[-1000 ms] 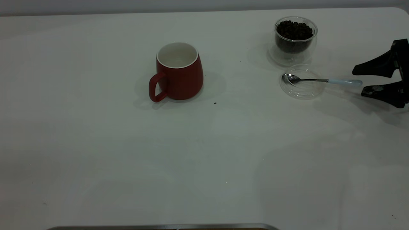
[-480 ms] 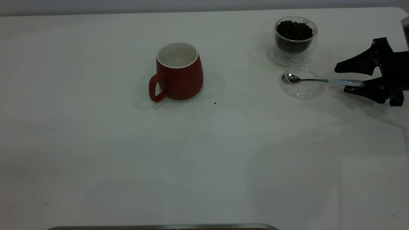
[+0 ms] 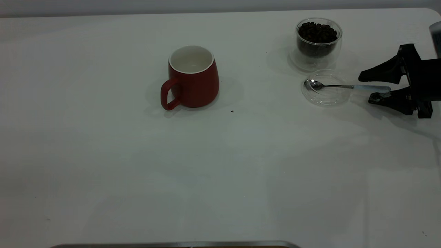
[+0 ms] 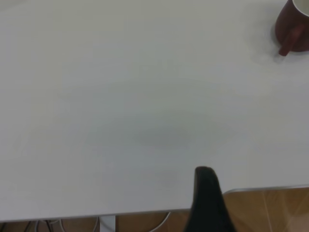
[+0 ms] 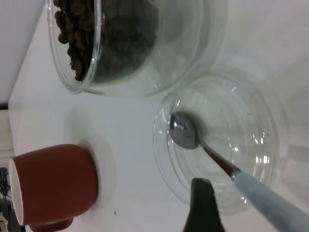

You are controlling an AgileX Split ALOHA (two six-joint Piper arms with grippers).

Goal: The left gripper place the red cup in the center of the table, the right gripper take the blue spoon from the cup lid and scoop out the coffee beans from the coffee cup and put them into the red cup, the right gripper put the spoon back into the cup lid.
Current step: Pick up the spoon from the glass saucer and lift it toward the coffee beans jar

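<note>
A: What's on the table [image 3: 103,155] from where you stand?

B: The right hand [image 3: 373,86] is the biggest thing moving about. It's low at the right edge, lying level, fingers pointing left towards the lid. Its two fingers [image 3: 379,72] are spread wide, one on the far side of the spoon's handle and one on the near side. The near finger looks to be just at the handle tip, but it has hold of nothing.

A: And the left hand [image 4: 206,203]?

B: Out of sight from the front. Its own camera shows one dark finger over the table's near edge, well away from the mug; I can't tell whether it's open.

A: The mug?

B: The red cup [image 3: 193,77] stands upright near the middle, white inside, handle towards the front left. The glass cup [image 3: 318,43] is far right at the back, full of beans [image 3: 317,32]. Just in front of it sits the lid [image 3: 325,88], and the spoon [image 3: 344,86] lies with its bowl in the lid, blue handle sticking out over the rim towards the right hand. A dark speck [image 3: 232,111] lies in front of the mug.
</note>
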